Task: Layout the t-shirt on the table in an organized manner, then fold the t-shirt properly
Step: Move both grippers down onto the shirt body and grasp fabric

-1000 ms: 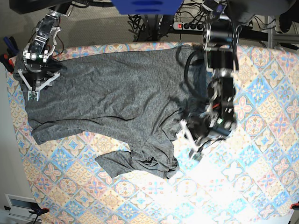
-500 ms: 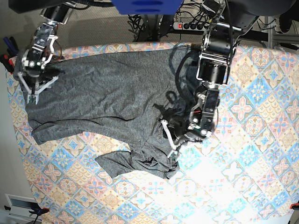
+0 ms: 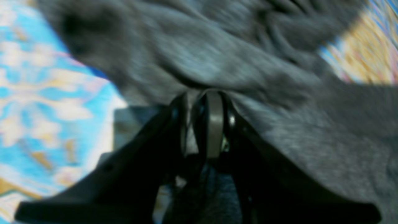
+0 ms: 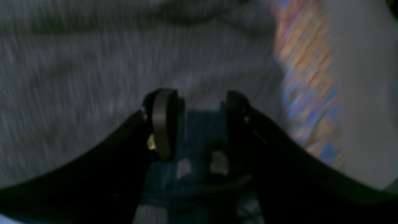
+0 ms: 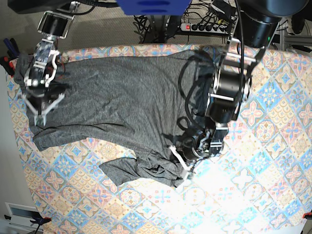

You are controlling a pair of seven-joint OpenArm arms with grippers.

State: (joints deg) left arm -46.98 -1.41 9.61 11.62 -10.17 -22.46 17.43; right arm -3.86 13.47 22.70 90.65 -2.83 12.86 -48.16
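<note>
The dark-grey t-shirt (image 5: 117,102) lies spread over the back left of the table (image 5: 263,185), with a crumpled bunch at its near right corner. My left gripper (image 5: 179,163) sits at that bunch. In the left wrist view, blurred t-shirt (image 3: 217,56) folds run into the left gripper (image 3: 200,105), whose jaws are pinched on the cloth, with the table (image 3: 46,93) to the left. My right gripper (image 5: 41,111) hangs over the shirt's left edge. In the right wrist view the right gripper (image 4: 199,109) is open above the t-shirt (image 4: 93,62), with the table (image 4: 307,77) edge to the right.
A power strip (image 5: 197,27) and tangled cables lie behind the table's far edge, beside a blue object (image 5: 151,6). The table's left edge runs close to my right gripper. A white box (image 5: 19,214) sits on the floor at the near left.
My left arm has swung left and down from the shirt's right edge to the crumpled bunch, its jaws staying pinched. My right gripper has slid a little nearer along the shirt's left edge.
</note>
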